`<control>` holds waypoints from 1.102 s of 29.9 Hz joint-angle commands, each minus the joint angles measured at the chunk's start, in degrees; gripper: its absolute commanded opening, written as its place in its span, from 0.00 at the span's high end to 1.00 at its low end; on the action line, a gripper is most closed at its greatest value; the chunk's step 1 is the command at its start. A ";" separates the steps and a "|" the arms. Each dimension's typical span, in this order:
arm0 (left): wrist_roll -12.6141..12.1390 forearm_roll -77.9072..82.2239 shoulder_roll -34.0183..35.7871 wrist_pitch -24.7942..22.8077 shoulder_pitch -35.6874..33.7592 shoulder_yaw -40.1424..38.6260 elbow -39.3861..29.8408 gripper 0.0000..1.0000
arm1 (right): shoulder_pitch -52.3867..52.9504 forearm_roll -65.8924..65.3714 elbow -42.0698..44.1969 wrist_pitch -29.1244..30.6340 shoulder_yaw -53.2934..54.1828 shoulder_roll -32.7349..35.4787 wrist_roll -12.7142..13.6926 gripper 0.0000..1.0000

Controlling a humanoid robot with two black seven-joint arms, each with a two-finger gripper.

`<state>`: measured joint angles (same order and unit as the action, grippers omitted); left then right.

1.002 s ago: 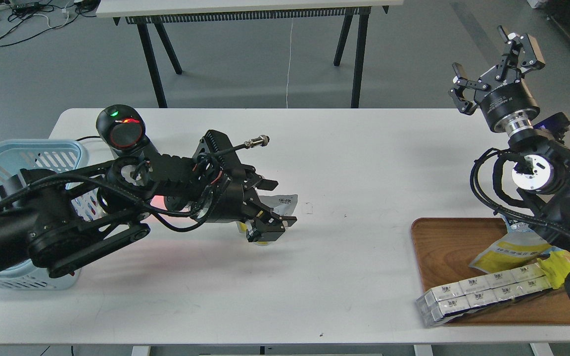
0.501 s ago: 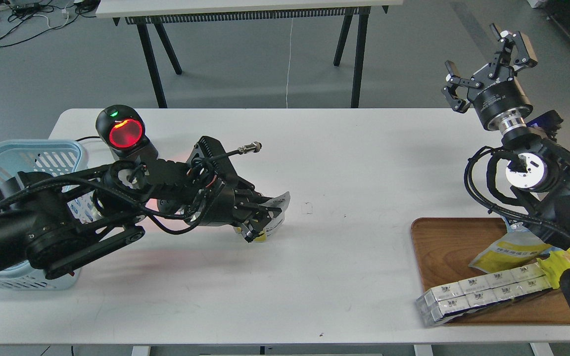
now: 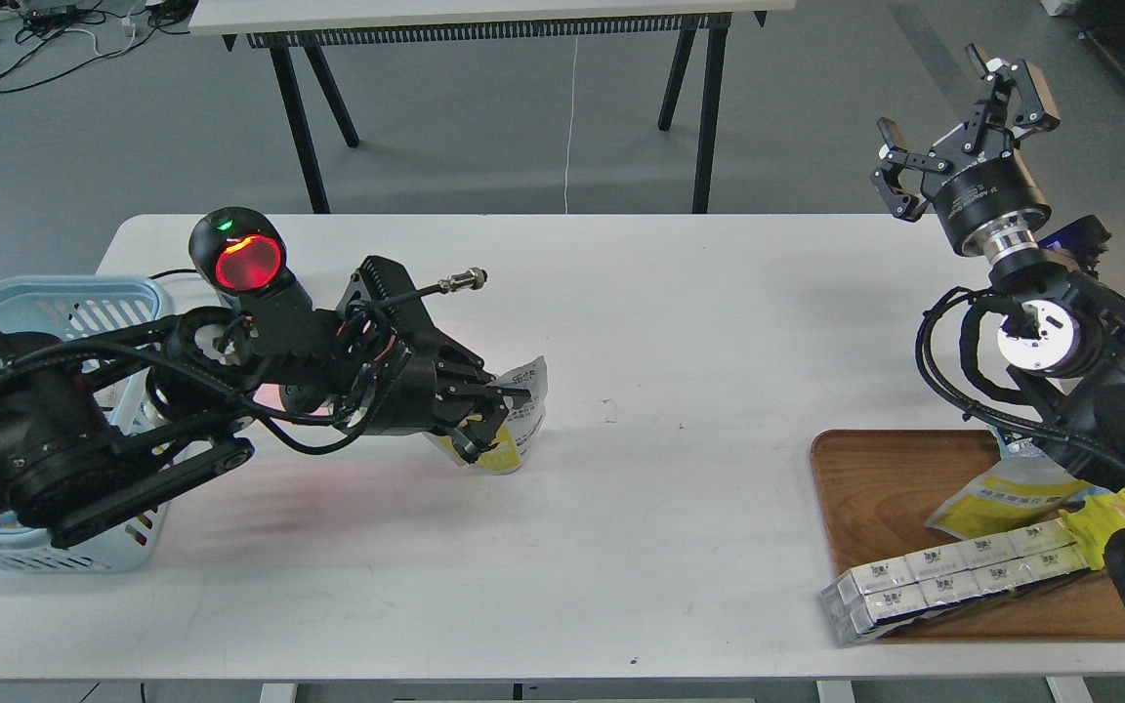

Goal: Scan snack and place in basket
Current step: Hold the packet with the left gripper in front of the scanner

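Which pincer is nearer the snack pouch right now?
Left. The left pincer is closed on the snack pouch at mid-table; the right pincer is raised, open, far off at the table's right end.

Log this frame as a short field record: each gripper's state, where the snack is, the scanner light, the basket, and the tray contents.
left gripper: shut on the snack
snack: held at table centre-left, right of the scanner
scanner: window glowing red, small green light on top
basket: far left table edge, behind the left arm; contents mostly hidden
right gripper: open, raised at the table's far right edge, holding nothing
tray: wooden, right side; holds yellow pouches and a long pack of white boxes
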<state>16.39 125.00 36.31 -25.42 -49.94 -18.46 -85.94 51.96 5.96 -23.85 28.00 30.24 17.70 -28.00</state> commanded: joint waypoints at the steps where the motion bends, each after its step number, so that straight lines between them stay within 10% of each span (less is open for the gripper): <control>1: 1.18 0.00 3.67 0.90 0.02 -0.35 -1.25 1.00 | 0.16 0.01 -0.06 0.00 0.08 0.05 0.00 0.01; 13: 6.55 0.00 11.40 2.66 -0.16 -5.10 -0.81 1.00 | 0.16 0.01 -0.15 0.00 0.08 -0.03 0.00 0.01; 33: 6.81 0.00 11.15 5.56 -0.51 -7.21 10.61 1.00 | 0.07 0.01 -0.85 0.00 0.08 0.05 0.00 0.01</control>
<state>23.13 125.00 47.40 -19.79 -50.28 -25.77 -75.34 52.04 5.98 -24.70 28.00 30.32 17.67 -28.00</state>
